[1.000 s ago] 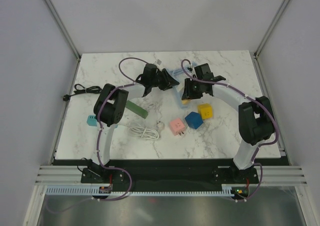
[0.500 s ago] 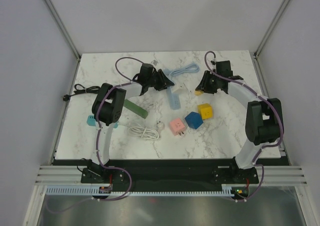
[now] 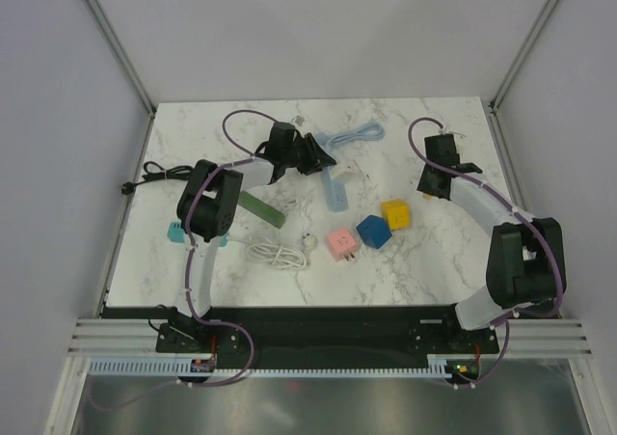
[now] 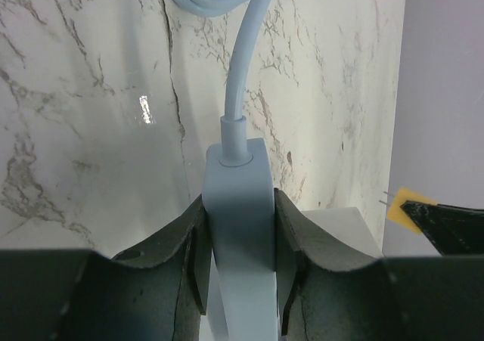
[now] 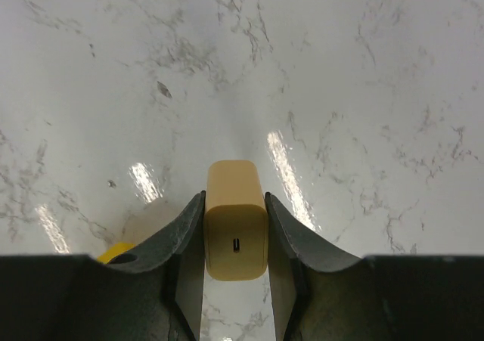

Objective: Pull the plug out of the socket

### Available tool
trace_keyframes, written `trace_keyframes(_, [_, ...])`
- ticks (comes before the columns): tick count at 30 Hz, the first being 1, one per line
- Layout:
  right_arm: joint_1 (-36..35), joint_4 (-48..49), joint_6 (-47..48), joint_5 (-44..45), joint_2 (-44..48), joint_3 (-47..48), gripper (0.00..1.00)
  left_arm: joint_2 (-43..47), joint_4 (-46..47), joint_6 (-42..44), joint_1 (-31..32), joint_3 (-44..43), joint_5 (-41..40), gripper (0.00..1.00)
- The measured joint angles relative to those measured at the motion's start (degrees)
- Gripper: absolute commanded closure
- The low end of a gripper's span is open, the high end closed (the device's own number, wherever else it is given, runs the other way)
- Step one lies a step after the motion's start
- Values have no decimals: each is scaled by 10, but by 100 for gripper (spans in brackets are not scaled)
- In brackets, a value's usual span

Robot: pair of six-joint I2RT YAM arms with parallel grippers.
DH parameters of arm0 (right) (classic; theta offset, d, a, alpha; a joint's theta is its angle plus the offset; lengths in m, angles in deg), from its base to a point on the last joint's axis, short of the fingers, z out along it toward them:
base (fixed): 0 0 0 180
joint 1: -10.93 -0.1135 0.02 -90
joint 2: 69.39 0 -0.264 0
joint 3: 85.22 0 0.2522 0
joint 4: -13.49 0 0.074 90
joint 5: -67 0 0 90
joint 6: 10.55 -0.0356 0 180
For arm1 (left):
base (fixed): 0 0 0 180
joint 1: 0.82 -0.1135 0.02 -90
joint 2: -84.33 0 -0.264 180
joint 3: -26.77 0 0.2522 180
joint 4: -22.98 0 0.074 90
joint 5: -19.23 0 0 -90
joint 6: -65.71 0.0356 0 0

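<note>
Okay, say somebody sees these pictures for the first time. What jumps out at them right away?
The right end effector grips a yellow plug out at the right side of the marble table, well apart from the pale blue socket strip. The left end effector clamps that strip near the table's middle back. Just in front of it sit a yellow cube, a blue cube and a pink cube.

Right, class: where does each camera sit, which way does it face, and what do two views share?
Top: above, behind the arms, looking down on the table; both arms show.
Left wrist: looks along its fingers, shut on the blue power strip.
Right wrist: looks down at the table past fingers gripping the yellow plug.
Shared: both wrist views show the plug.
</note>
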Motion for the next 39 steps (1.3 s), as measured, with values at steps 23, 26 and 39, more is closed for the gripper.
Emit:
trace_keyframes(23, [0, 23, 8, -49, -1, -67, 13, 0, 9, 2, -3, 1, 17, 98])
trace_keyframes(26, [0, 22, 14, -51, -1, -54, 10, 0, 9, 2, -3, 1, 19, 98])
trace_keyframes(39, [-48, 96, 14, -143, -23, 17, 2, -3, 11, 2, -5, 1, 32, 98])
